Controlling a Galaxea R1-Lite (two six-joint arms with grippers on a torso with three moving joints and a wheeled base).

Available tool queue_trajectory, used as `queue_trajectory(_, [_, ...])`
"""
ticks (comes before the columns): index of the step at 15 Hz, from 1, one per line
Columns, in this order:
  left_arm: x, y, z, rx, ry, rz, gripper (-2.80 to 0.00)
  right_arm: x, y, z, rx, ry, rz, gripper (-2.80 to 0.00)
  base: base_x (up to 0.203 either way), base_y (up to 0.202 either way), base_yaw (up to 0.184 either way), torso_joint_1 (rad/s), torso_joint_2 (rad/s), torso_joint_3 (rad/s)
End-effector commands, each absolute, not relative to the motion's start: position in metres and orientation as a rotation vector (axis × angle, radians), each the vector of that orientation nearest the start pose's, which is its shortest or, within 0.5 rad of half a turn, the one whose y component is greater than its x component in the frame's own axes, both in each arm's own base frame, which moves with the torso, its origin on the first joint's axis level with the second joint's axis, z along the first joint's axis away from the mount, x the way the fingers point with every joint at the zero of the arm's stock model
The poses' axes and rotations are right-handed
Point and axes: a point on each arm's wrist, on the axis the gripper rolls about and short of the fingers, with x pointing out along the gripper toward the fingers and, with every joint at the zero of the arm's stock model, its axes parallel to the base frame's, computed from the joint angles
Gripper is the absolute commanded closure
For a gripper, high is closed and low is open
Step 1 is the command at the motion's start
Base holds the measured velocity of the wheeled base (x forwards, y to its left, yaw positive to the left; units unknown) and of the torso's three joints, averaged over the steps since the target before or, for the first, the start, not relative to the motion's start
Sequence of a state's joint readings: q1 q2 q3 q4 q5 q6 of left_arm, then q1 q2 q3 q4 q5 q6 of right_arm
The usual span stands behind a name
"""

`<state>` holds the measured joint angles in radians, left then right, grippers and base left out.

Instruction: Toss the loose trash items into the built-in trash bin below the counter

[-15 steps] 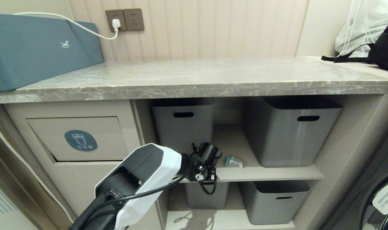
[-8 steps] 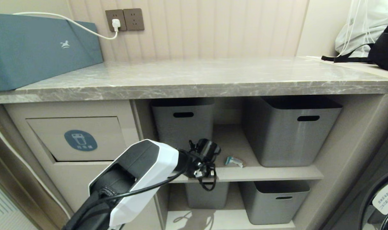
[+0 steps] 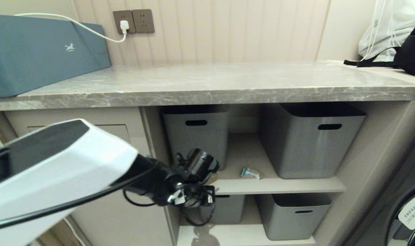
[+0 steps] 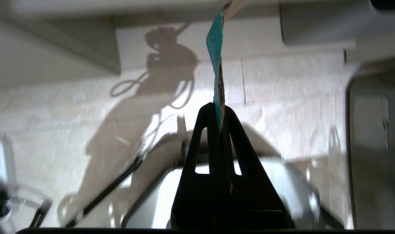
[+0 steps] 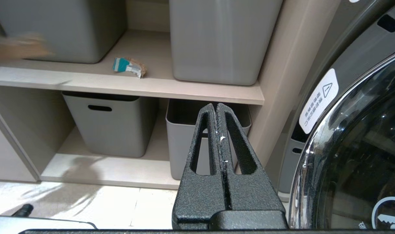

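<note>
Teal-and-brown scrap (image 4: 216,55) pinched in left tool (image 4: 219,109).

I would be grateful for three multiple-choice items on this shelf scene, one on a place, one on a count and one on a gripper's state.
1. Where does the crumpled teal-and-white wrapper lie?
A. on the counter
B. on the upper shelf between two grey tubs
C. inside a lower tub

2. How many grey tubs show in the head view?
A. two
B. four
C. six

3. What is the state of the left gripper?
A. wide open and empty
B. shut on a teal-faced scrap
C. shut on a white cable

Answers:
1 B, the wrapper rests on the shelf board in the gap between the tubs.
2 B, two stand on the upper shelf and two below.
3 B, the left wrist view shows the teal-faced scrap pinched between closed fingers.
</note>
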<state>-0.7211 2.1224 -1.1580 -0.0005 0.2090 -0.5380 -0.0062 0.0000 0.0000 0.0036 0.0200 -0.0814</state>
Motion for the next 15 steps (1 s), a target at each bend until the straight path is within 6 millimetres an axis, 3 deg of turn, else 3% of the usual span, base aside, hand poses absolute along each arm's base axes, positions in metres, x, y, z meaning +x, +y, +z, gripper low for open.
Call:
queue_trajectory(1, [0.239,-0.203,0.122,-0.115,0.879,-0.253,0.00,-0.023,0.001,0.075,-0.081,0.004,0.016,0.00,0.000,0.000,0.000,0.000,0.00,0.000])
queue_trajectory(3, [0.197,-0.162,0.134,-0.153,0.855,-0.253,0.00,-0.023,0.001,0.075,-0.092,0.004,0.017,0.00,0.000,0.000,0.000,0.000,0.00,0.000])
queue_trajectory(6, [0.142,-0.112,0.137,-0.214,0.821,-0.248,0.00,-0.023,0.001,0.075,-0.087,0.004,0.016,0.00,0.000,0.000,0.000,0.000,0.00,0.000])
queue_trajectory(8, [0.122,-0.086,0.131,-0.257,0.800,-0.205,0.00,-0.023,0.001,0.075,-0.087,0.004,0.017,0.00,0.000,0.000,0.000,0.000,0.00,0.000])
queue_trajectory(11, [0.122,-0.073,0.133,-0.429,0.774,-0.079,0.00,-0.023,0.001,0.075,-0.087,0.004,0.016,0.00,0.000,0.000,0.000,0.000,0.00,0.000])
queue_trajectory(15, [0.142,-0.042,0.140,-0.540,0.680,0.164,0.00,-0.023,0.001,0.075,-0.078,0.004,0.016,0.00,0.000,0.000,0.000,0.000,0.00,0.000])
